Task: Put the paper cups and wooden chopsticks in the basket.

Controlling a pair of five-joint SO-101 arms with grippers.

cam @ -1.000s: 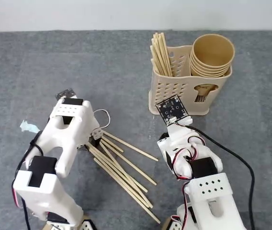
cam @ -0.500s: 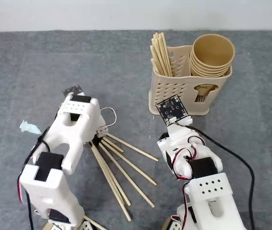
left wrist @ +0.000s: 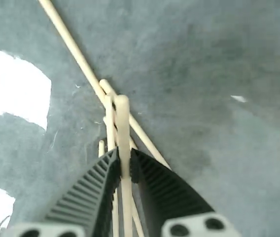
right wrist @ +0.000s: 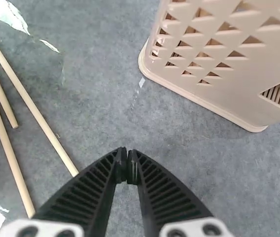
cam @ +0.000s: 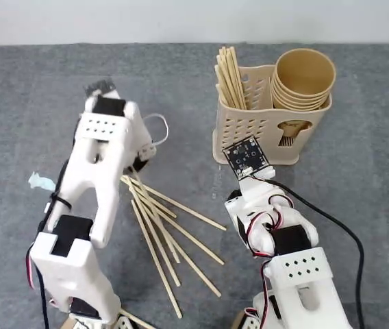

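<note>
Your left arm has swung farther from its base, lifting one chopstick with it.
Your left fingers [left wrist: 98,185] are clamped on one chopstick [left wrist: 122,123] over the surface [cam: 44,103]; your right fingers [right wrist: 98,185] are pressed together, empty, near the basket [cam: 249,130] holding cups [cam: 305,75].

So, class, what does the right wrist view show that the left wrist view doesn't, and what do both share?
Right wrist view: the basket, and the right gripper shut on nothing. Left wrist view: the left gripper clamped on a chopstick. Both: loose chopsticks lying on the grey table.
</note>
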